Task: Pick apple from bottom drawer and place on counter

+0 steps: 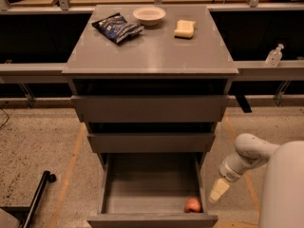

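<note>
The apple [192, 205], small and reddish-orange, lies in the front right corner of the open bottom drawer [151, 218]. The drawer is pulled out below two shallower grey drawers. My gripper [217, 191] hangs from the white arm [247, 156] just outside the drawer's right wall, a little above and to the right of the apple. It holds nothing that I can see. The counter [152, 56] is the flat grey top of the cabinet.
On the counter stand a dark blue chip bag [117, 27], a white bowl [149, 15] and a pale yellow sponge [184, 28]. A clear bottle [274, 56] stands on the grey ledge at right. A black pole [34, 202] lies on the floor at left.
</note>
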{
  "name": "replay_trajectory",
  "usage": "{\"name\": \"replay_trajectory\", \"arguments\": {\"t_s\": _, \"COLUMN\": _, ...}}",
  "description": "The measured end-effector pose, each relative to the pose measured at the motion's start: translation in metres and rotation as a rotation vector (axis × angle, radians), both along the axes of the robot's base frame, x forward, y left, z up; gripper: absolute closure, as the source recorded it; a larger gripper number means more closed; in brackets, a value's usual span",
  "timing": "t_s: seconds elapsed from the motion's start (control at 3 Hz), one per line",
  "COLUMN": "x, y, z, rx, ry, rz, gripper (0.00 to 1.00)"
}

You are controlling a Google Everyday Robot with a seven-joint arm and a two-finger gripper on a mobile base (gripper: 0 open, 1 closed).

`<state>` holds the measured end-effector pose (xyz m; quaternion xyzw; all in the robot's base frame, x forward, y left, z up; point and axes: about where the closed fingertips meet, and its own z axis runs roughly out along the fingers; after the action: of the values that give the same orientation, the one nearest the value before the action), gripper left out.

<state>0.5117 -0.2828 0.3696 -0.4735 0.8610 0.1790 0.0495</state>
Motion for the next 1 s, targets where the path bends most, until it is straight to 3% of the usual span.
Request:
{"name": "replay_trajectory", "arguments": {"t_s": 0.67, "x": -0.001, "y": 0.008, "z": -0.015, "rx": 0.032, "ry": -0.011, "rz": -0.009, "gripper": 0.0}}
{"name": "replay_trajectory", "arguments": {"t_s": 1.0, "x": 0.008, "y": 0.027, "z": -0.021, "rx": 0.116, "ry": -0.029, "rz": 0.001, "gripper": 0.0}}
